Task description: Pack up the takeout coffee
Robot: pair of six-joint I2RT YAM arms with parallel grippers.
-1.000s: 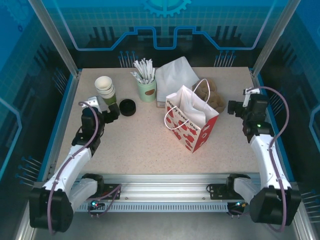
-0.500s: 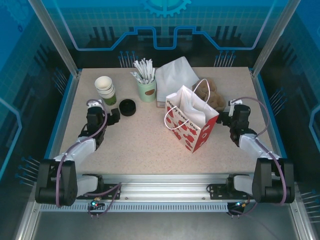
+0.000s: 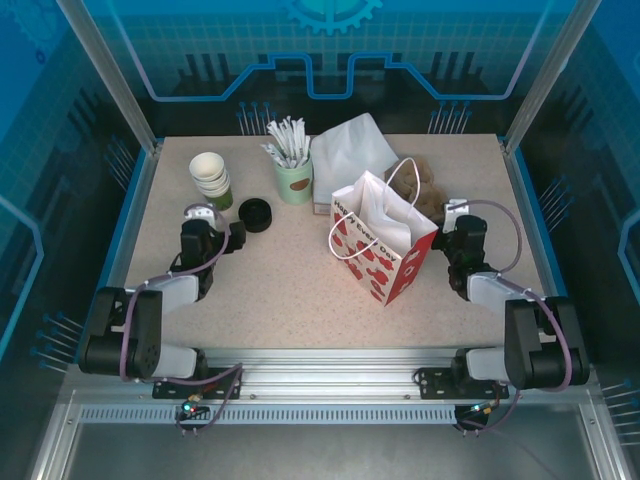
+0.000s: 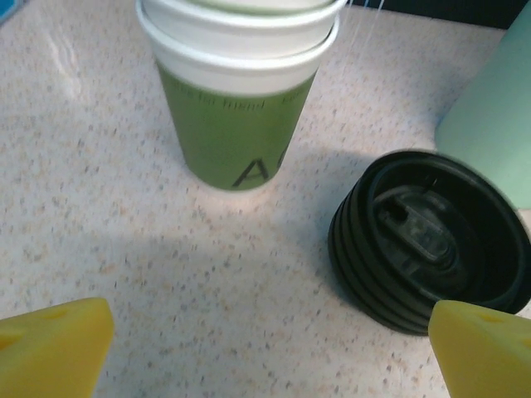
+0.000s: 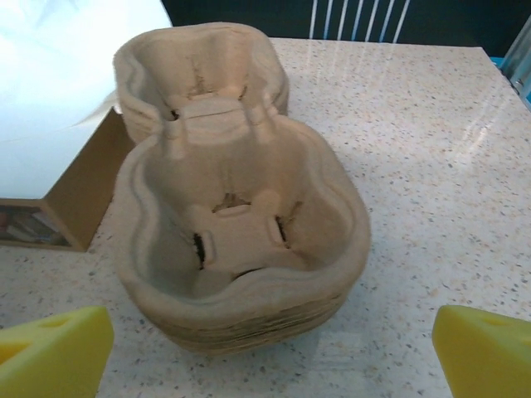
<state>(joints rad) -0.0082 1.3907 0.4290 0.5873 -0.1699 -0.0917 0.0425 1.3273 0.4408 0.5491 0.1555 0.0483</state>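
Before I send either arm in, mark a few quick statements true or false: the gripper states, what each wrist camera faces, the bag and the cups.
1. The left gripper and right gripper are both open, holding nothing. True.
2. In the left wrist view, the black lids lie to the right of the cup stack. True.
3. The paper bag lies flat on its side. False: it stands with its mouth open upward.
4. The right wrist camera faces the cup stack. False: it faces the stacked cup carriers.
5. The top cup of the stack wears a lid. False: it is open, its white inside showing.
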